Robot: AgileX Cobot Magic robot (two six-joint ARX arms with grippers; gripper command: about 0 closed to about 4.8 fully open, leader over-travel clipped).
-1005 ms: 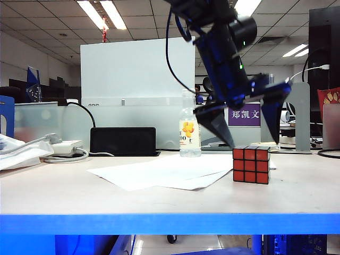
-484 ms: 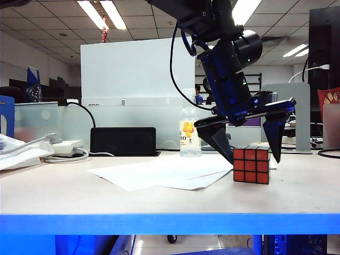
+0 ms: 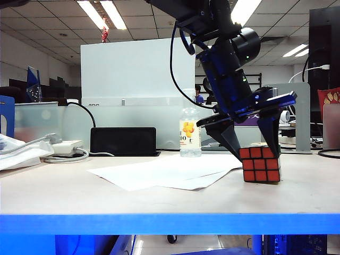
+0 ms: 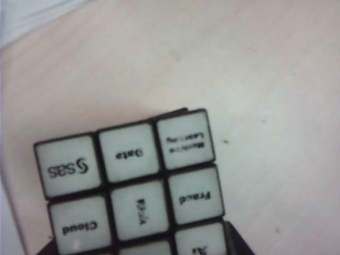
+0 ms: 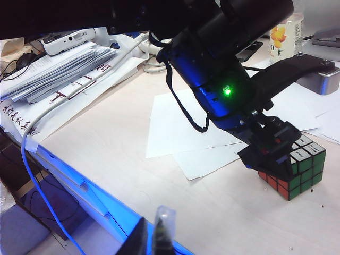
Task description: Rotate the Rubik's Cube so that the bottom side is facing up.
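The left gripper (image 3: 254,144) clamps its two dark fingers (image 3: 229,139) against opposite sides of the Rubik's Cube (image 3: 260,164), which sits slightly tilted on the pale table (image 3: 64,186) (red face to the exterior camera, white face up). Its arm slopes steeply down from above. The right gripper (image 5: 154,234) hangs back at the table's near edge; its jaws are nearly shut.

Black arm (image 3: 226,64), blue-trimmed claw (image 3: 248,143)

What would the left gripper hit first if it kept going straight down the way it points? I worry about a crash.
The table top: the left gripper straddles the Rubik's Cube, so the fingertips meet the table first, probably.
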